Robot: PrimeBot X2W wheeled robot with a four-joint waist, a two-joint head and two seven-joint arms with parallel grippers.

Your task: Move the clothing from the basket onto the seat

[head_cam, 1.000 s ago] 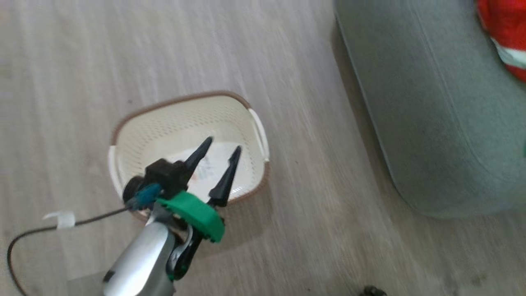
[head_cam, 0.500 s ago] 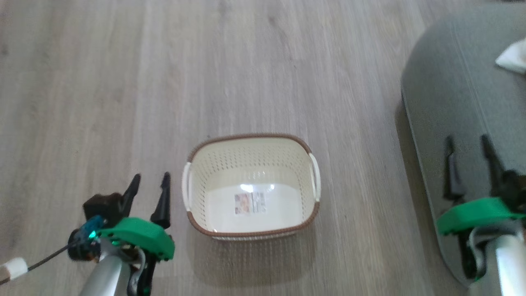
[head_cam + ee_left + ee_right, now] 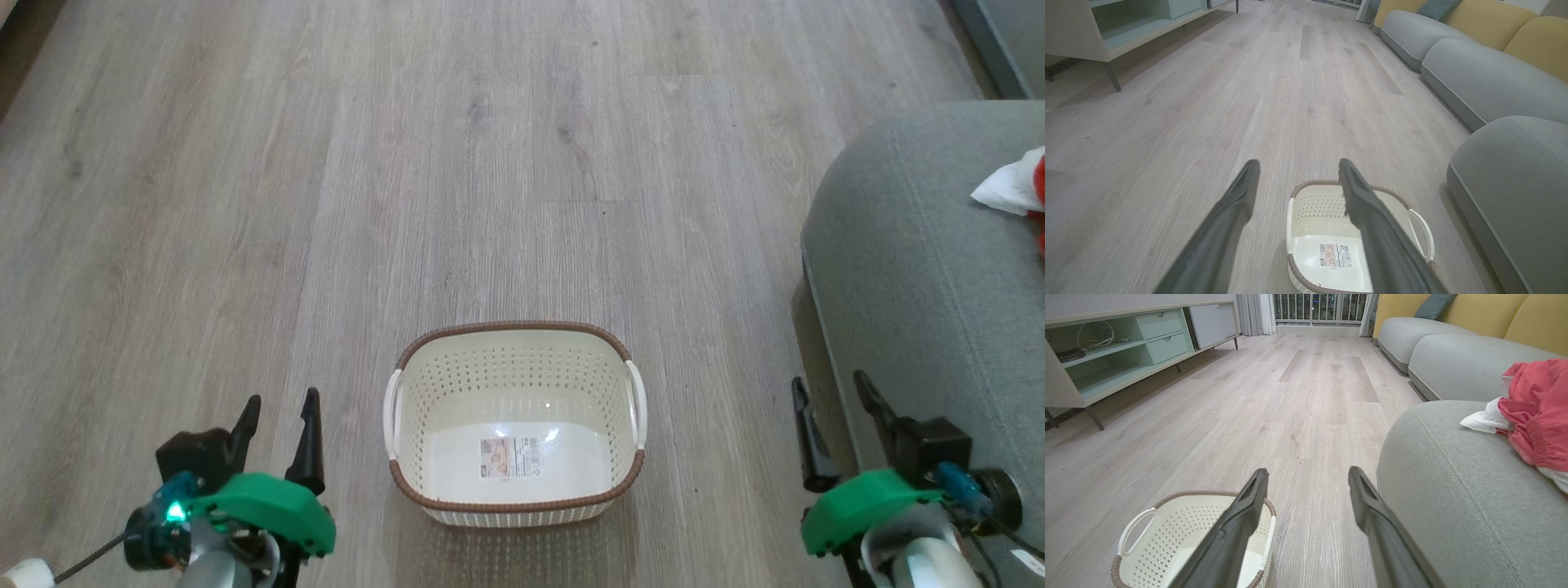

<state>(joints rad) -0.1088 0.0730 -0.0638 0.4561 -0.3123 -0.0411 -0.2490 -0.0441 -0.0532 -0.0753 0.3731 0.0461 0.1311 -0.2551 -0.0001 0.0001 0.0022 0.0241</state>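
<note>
— Two dark long-fingered tools are seen; how are they held?
— The left tool (image 3: 282,398) and the right tool (image 3: 829,381) are both spread wide, with nothing gripped.
— Where is the soft red, white-trimmed clothing (image 3: 1535,404) found?
— It is heaped on the large grey fabric-upholstered seat (image 3: 922,286). The cream-white perforated plastic basket (image 3: 514,327) is set near it on the pale wood-plank floor (image 3: 490,163), between the tools.
</note>
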